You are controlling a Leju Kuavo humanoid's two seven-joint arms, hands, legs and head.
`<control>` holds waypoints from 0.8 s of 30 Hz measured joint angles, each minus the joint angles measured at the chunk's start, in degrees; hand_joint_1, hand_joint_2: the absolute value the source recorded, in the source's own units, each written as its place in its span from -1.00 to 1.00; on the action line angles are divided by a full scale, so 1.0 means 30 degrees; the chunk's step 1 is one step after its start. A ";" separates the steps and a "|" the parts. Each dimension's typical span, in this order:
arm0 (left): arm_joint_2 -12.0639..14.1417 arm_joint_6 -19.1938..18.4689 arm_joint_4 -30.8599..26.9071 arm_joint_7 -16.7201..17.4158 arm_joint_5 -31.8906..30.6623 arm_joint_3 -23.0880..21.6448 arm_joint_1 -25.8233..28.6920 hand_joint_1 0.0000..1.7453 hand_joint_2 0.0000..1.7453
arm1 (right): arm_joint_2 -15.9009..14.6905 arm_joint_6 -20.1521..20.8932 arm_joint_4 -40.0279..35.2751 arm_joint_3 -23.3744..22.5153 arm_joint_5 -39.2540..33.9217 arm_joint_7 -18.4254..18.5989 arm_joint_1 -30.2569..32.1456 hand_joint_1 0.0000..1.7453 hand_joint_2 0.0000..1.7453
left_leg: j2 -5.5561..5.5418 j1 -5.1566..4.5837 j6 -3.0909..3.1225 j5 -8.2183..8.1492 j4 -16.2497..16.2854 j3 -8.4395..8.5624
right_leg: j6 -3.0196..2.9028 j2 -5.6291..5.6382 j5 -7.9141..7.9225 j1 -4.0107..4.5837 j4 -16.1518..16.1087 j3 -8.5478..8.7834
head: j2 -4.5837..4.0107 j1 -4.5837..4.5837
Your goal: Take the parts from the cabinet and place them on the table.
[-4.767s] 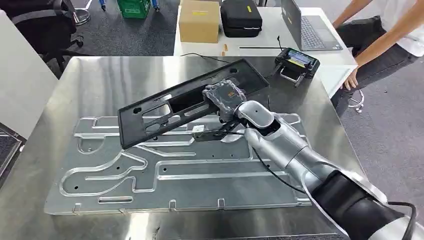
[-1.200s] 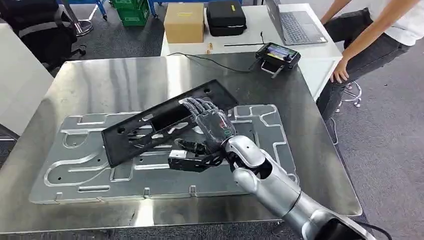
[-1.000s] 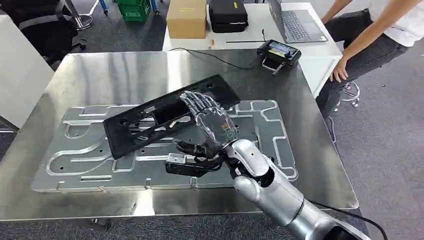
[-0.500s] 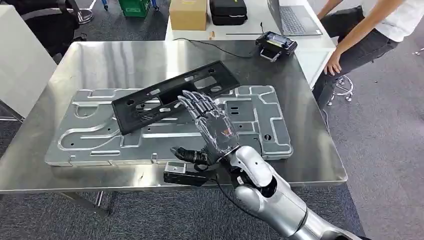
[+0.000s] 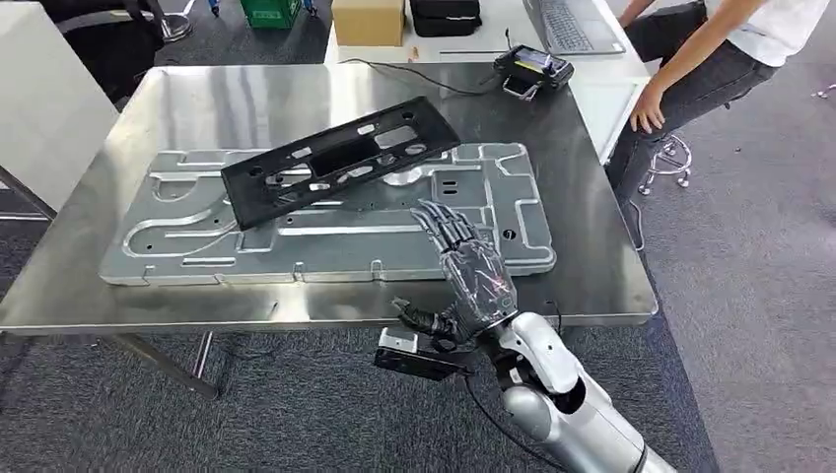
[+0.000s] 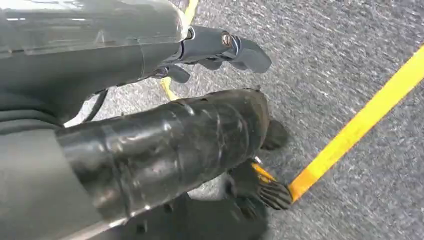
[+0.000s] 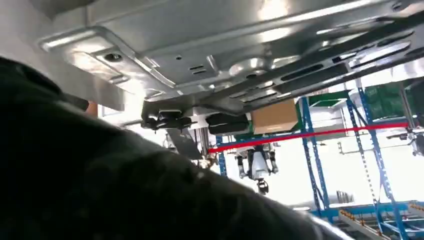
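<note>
A long black plastic frame (image 5: 340, 163) with several cut-outs lies at a slant across a large silver stamped metal plate (image 5: 325, 241) on the steel table (image 5: 197, 99). My right hand (image 5: 468, 271) hovers over the table's front edge, near the plate's front right corner. Its fingers are spread and it holds nothing, well apart from the frame. The right wrist view looks along the plate (image 7: 200, 45) from low down. My left hand (image 6: 220, 45) hangs over grey carpet, with nothing in it.
A person (image 5: 730, 49) sits at the table's far right on a stool (image 5: 670, 158). A white table behind carries a cardboard box (image 5: 368, 20) and a laptop; a controller (image 5: 532, 69) stands on the steel table's far right corner. A yellow floor line (image 6: 360, 125) crosses the carpet.
My right hand released the black frame, which now lies on the plate, and drew back to the table's front edge. The camera has pulled back, so the whole scene shifted.
</note>
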 joint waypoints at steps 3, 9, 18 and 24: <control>0.0007 -0.0226 -0.0007 0.0278 -0.0051 0.0138 -0.0169 -1.00 1.00 | -0.0255 0.0730 -0.0277 -0.0386 -0.0270 0.0729 0.0292 -1.00 -1.00 | -0.0074 -0.0187 0.0571 0.0286 0.0099 -0.0453 | 0.0455 -0.0057 0.0574 -0.0036 -0.0308 0.0042 | 0.0000 0.0015; 0.0109 -0.0233 0.0021 0.0721 -0.0095 0.0618 -0.0384 -1.00 1.00 | -0.1391 0.1633 -0.0400 -0.1764 -0.1079 0.0815 0.2021 -1.00 -1.00 | 0.0079 -0.0254 0.1415 0.1724 -0.0027 -0.1933 | 0.0734 0.0162 -0.3897 -0.0120 0.4628 -0.1273 | 0.0000 0.0022; 0.0248 0.0343 0.0772 0.0845 -0.0044 0.1449 -0.0859 -1.00 1.00 | -0.1603 0.3177 0.3049 -0.3678 -0.2069 0.1559 0.3847 -1.00 -1.00 | 0.0921 -0.0361 0.0839 0.2960 0.0345 -0.3284 | -0.0096 -0.0494 -0.2397 0.0451 -0.0825 0.3171 | 0.0000 0.0043; 0.0372 0.0401 0.1114 0.1012 0.0022 0.1777 -0.1025 -1.00 1.00 | -0.1341 0.3446 0.6012 -0.4078 -0.3050 0.1837 0.4186 -1.00 -1.00 | 0.0182 -0.0193 0.0240 -0.1463 0.5004 -0.4325 | -0.0509 0.0301 -0.0787 0.0157 -0.1171 0.1767 | 0.0000 0.0044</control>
